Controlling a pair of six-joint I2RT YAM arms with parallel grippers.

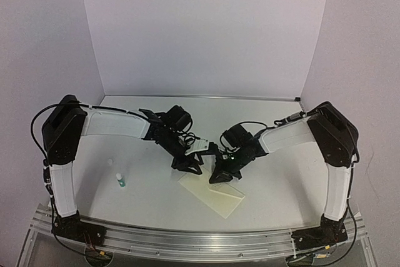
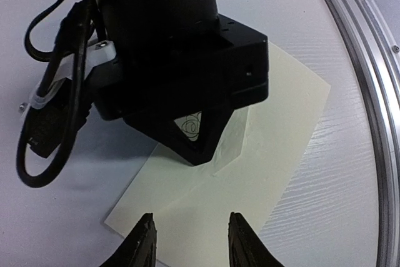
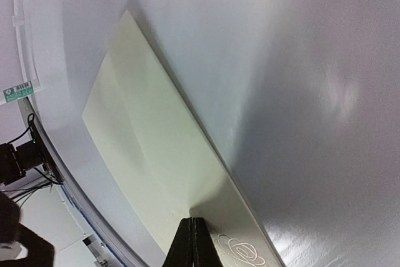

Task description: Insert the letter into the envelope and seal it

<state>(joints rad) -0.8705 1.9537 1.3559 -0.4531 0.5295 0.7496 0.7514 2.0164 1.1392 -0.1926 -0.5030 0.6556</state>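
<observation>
The cream envelope (image 1: 215,197) lies flat on the table in front of both arms, also seen as the envelope (image 2: 275,129) and the envelope (image 3: 144,123). The letter (image 3: 245,252), marked by a rose-like ornament, lies at the envelope's mouth; most of it is hidden. The same ornament of the letter (image 2: 192,125) shows through the right gripper's frame. My right gripper (image 3: 194,232) is shut, its tips pinching the paper where the letter meets the envelope, which puckers there. Just above the envelope's other end my left gripper (image 2: 190,242) hovers open, holding nothing.
A small bottle (image 1: 120,181) with a green band stands between the left arm's base and its gripper, with a small white cap (image 1: 110,162) behind it. The metal rail (image 2: 369,92) runs along the table's near edge. White walls close the back and both sides.
</observation>
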